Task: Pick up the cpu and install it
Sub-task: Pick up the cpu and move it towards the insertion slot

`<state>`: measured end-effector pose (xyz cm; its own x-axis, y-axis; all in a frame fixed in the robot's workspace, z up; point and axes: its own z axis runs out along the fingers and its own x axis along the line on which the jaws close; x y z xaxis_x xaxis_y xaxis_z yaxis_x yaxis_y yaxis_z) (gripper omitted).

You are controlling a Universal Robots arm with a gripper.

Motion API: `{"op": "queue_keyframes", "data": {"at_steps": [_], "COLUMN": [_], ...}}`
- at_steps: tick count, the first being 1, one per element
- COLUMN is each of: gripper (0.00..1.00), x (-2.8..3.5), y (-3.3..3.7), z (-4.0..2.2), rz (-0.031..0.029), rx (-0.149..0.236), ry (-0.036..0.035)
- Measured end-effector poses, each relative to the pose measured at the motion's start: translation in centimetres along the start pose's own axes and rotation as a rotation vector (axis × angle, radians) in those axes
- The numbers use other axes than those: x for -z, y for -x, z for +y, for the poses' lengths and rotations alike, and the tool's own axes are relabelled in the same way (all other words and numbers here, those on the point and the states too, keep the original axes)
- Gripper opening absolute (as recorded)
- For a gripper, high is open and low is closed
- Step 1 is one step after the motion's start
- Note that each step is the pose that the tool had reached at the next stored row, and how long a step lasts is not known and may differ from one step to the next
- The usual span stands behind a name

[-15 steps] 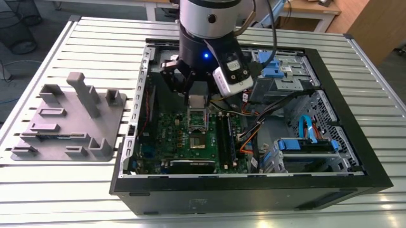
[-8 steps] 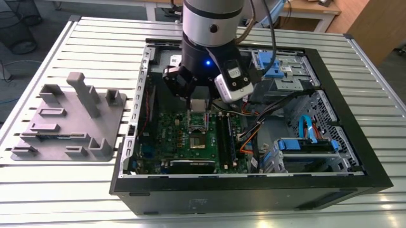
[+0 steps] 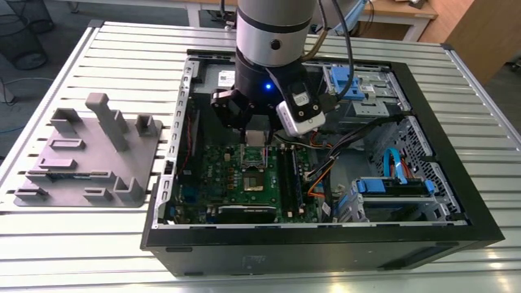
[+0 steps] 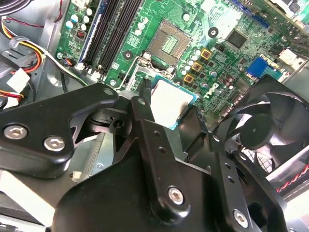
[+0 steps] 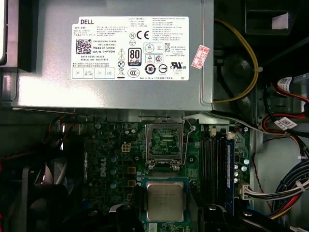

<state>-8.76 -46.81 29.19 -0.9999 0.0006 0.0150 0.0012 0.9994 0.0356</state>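
In both wrist views the gripper is clamped on the cpu, its black fingers pressed to two opposite edges of the flat square chip with its matte silvery lid. The chip sits over the green board, beside the open socket, whose bare contact grid the second wrist view shows. Beyond it, the first wrist view shows a grey metal supply box. The exterior view shows all this inside a black case at frame centre, with a grey holder block at left.
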Motion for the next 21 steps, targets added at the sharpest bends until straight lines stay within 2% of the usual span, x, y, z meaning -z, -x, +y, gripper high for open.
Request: {"op": "queue_keyframes", "data": {"at_steps": [9,14,21], "gripper": [0.47,0.47,0.47], "x": [-0.31,-0.71,-1.08], "y": [0.01,0.01,0.02], "z": [-0.28,-0.48,-0.5], "rz": [-0.0001,-0.0001,-0.0003], "rx": [0.0,0.0,0.0], "ry": [0.0001,0.0,-0.0082]}}
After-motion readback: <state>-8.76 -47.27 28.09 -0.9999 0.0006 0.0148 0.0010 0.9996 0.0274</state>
